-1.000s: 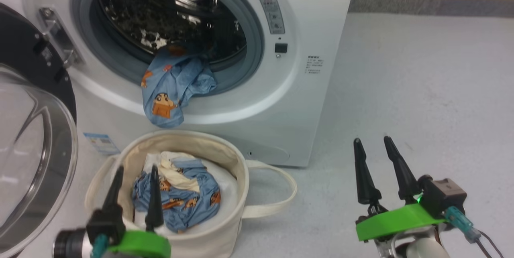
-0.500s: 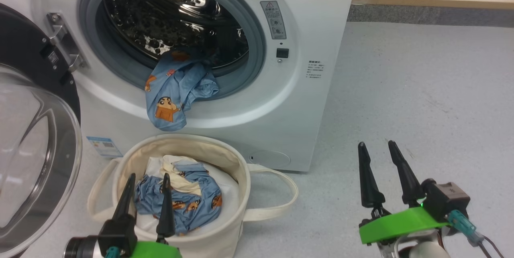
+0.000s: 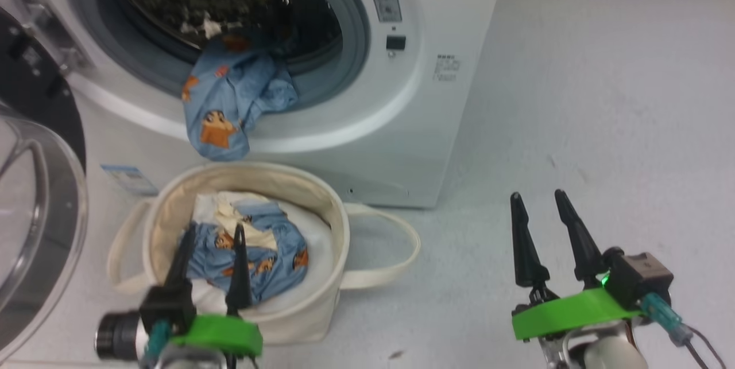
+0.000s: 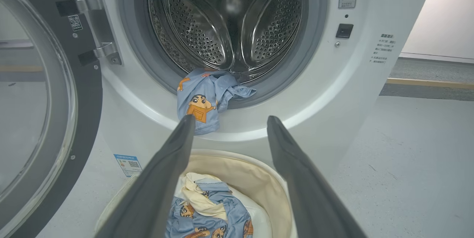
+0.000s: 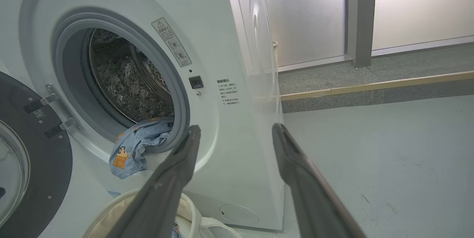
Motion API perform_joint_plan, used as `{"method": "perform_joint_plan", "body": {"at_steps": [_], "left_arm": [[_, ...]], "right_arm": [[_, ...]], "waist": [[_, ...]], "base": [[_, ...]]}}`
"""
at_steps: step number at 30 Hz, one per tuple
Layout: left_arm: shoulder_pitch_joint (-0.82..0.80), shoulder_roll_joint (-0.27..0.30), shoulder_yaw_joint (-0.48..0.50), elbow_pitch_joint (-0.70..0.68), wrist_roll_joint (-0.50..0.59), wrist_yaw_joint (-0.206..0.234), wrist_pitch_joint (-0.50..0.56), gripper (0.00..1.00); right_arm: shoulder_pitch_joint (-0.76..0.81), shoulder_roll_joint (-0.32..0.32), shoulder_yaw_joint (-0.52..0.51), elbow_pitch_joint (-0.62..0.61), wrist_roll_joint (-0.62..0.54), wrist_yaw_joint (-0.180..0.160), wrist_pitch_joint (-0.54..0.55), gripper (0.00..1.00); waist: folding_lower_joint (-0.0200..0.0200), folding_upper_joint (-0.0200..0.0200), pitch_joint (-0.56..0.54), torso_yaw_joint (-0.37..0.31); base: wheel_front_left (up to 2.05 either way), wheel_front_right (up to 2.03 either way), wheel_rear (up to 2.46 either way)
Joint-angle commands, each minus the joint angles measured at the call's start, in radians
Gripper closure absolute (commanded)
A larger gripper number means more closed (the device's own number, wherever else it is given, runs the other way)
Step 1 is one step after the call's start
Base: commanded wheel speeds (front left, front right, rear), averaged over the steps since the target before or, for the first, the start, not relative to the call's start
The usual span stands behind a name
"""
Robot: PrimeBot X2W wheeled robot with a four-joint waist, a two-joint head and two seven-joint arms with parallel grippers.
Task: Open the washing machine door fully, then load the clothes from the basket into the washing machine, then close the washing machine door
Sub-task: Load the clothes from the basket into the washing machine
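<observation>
1. Dark-fingered left gripper (image 3: 213, 231): jaws spread, gripping nothing, over the clothes (image 3: 270, 254) in the basket (image 3: 340, 225).
2. Right gripper (image 3: 537, 195): jaws spread, empty, above the floor (image 3: 603, 99).
3. One garment (image 3: 221, 105) drapes over the washing machine (image 3: 425, 99) opening; washing machine door (image 3: 34, 197) stands open at left.

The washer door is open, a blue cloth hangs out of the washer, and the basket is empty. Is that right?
No, the basket isn't empty: blue clothes lie in it, as the head view shows. The door is open and a blue cloth does hang out of the washer.
</observation>
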Motion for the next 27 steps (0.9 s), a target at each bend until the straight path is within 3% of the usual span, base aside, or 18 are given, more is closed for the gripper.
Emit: {"method": "perform_joint_plan", "body": {"at_steps": [1,10,16,20,27], "left_arm": [[-0.069,0.001,0.037,-0.015,-0.016,0.002,-0.005,0.0],[-0.368,0.001,0.091,0.221,-0.074,-0.056,-0.005,0.0],[-0.584,0.011,0.098,0.437,-0.047,-0.076,-0.005,0.0],[-0.705,0.024,0.095,0.571,-0.016,-0.049,-0.005,0.0],[-0.869,0.062,0.101,0.757,0.021,0.05,-0.005,0.0]], "right_arm": [[-0.054,0.001,0.019,-0.039,-0.014,0.001,-0.012,0.0],[-0.129,0.001,0.012,-0.073,-0.048,0.001,-0.012,0.0],[-0.171,0.001,0.01,-0.091,-0.069,0.001,-0.012,0.0],[-0.193,0.001,0.013,-0.1,-0.075,0.001,-0.012,0.0],[-0.221,0.001,0.019,-0.11,-0.065,0.001,-0.012,0.0]], "waist": [[-0.0001,0.0,0.054,-0.01],[-0.0001,0.0,0.249,-0.039],[-0.0001,0.0,0.343,-0.048],[-0.0001,0.0,0.391,-0.054],[-0.0001,0.0,0.451,-0.079]], "base": [[0.0,0.0,0.0],[0.0,0.0,0.0],[0.0,0.0,0.0],[0.0,0.0,0.0],[0.0,0.0,0.0]]}}
